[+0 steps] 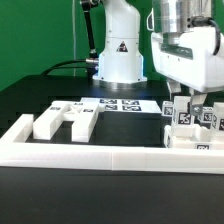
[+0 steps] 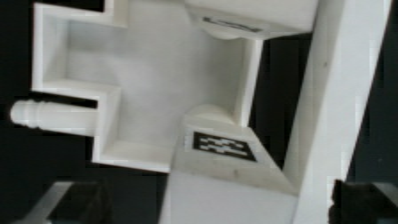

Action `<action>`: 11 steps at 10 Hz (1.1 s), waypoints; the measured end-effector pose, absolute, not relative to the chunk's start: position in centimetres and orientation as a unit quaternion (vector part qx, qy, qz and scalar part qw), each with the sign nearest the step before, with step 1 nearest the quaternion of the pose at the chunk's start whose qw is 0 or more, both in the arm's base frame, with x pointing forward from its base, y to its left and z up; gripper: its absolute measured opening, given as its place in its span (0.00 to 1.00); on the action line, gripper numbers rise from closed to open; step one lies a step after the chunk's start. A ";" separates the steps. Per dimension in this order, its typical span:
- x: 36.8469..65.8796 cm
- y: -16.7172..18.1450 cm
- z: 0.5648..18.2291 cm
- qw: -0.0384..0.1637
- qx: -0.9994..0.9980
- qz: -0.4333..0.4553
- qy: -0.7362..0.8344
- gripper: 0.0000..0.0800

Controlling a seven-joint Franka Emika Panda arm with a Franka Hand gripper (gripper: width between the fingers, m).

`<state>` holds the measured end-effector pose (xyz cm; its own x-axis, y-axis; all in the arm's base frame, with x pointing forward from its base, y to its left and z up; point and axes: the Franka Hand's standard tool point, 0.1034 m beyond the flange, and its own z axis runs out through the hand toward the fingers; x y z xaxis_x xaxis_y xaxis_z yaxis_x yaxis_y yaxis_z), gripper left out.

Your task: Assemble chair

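The chair is in loose white parts. At the exterior view's right a cluster of tagged parts (image 1: 192, 122) stands behind the border wall, and my gripper (image 1: 192, 100) hangs right over it. In the wrist view a white chair piece (image 2: 160, 90) with a round peg (image 2: 36, 112) and a black-and-white tag (image 2: 222, 146) fills the picture. My gripper (image 2: 214, 208) straddles its long bar. The dark fingers (image 2: 365, 200) stand wide apart, open, with a gap on one side. Two blocky white parts (image 1: 45, 124) (image 1: 82, 118) lie at the exterior view's left.
A long low white border wall (image 1: 110, 156) runs across the front. The marker board (image 1: 120, 103) lies flat in front of the robot base (image 1: 120, 60). The table is black, with a green backdrop behind it.
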<state>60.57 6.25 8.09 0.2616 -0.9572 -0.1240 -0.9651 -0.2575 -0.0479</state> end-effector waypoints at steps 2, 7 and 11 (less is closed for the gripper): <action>60.5 6.4 8.0 0.058 -0.848 0.031 0.526 0.81; 60.0 6.5 7.6 0.045 -0.952 0.013 0.302 0.81; 60.2 6.6 7.9 0.027 -0.993 -0.001 0.114 0.81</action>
